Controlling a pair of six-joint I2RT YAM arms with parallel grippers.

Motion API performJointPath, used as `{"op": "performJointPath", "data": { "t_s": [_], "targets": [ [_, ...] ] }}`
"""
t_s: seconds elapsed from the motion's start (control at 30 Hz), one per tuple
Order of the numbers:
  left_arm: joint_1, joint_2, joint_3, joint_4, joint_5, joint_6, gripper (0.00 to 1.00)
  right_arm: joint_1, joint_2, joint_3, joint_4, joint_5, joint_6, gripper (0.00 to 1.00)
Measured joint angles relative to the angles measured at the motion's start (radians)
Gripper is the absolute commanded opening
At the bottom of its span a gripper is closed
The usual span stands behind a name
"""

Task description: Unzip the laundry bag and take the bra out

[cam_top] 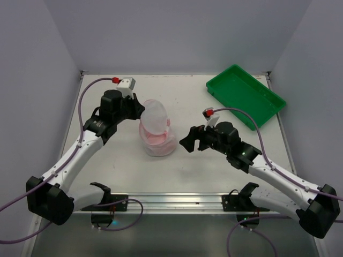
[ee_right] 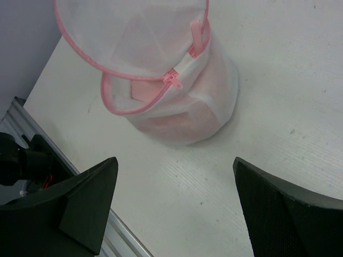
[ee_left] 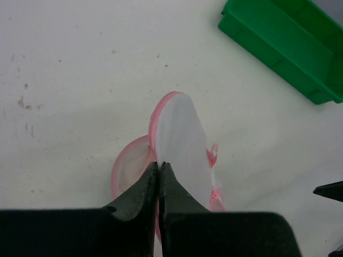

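- the laundry bag (cam_top: 158,140) sits in the middle of the table (cam_top: 107,163), between your two arms.
- your left gripper (ee_left: 159,167) is pinched tight on the edge of the lid flap (ee_left: 179,139). it holds the flap up so the mouth of the bag is open.
- the zip looks undone most of the way round. the zip pull (ee_right: 174,80) sits where the flap joins the bag.
- a pink thing shows through the mesh. i think it is the bra (ee_right: 161,120), and it is not out yet.
- your right gripper (ee_right: 176,166) has its fingers wide apart and holds nothing. it hangs near the bag and faces the hole, so it can reach in.
- the green tray (cam_top: 241,91) is well apart, at the far right.
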Motion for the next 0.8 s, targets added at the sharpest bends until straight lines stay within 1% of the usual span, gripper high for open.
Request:
{"op": "performJointPath", "data": {
  "t_s": [0.1,0.17,0.27,0.4,0.47,0.63,0.67,0.7,0.8],
  "targets": [
    [-0.058,0.0,0.024,-0.001,0.001,0.003,0.06,0.0,-0.033,-0.008,-0.001,0.023,0.0,0.9],
    [-0.109,0.01,0.043,-0.002,0.001,0.0,0.09,0.0,-0.079,-0.03,-0.002,0.048,0.003,0.9],
    [-0.177,0.053,0.09,-0.002,0.004,-0.013,0.11,0.0,-0.158,-0.064,-0.015,0.1,0.018,0.91],
    [-0.242,0.121,0.134,0.016,0.012,-0.049,0.11,0.0,-0.282,-0.115,-0.025,0.18,0.044,0.92],
    [-0.271,0.156,0.145,0.043,0.024,-0.074,0.16,0.0,-0.346,-0.141,-0.034,0.213,0.05,0.92],
    [-0.378,0.265,0.214,0.084,0.042,-0.122,0.22,0.0,-0.458,-0.154,-0.097,0.291,0.056,0.92],
    [-0.402,0.29,0.232,0.093,0.045,-0.129,0.28,0.0,-0.477,-0.154,-0.109,0.31,0.057,0.92],
    [-0.428,0.313,0.246,0.102,0.048,-0.135,0.31,0.0,-0.496,-0.154,-0.125,0.328,0.058,0.92],
    [-0.495,0.364,0.264,0.125,0.058,-0.159,0.53,0.0,-0.559,-0.154,-0.164,0.378,0.06,0.93]
  ]
}}
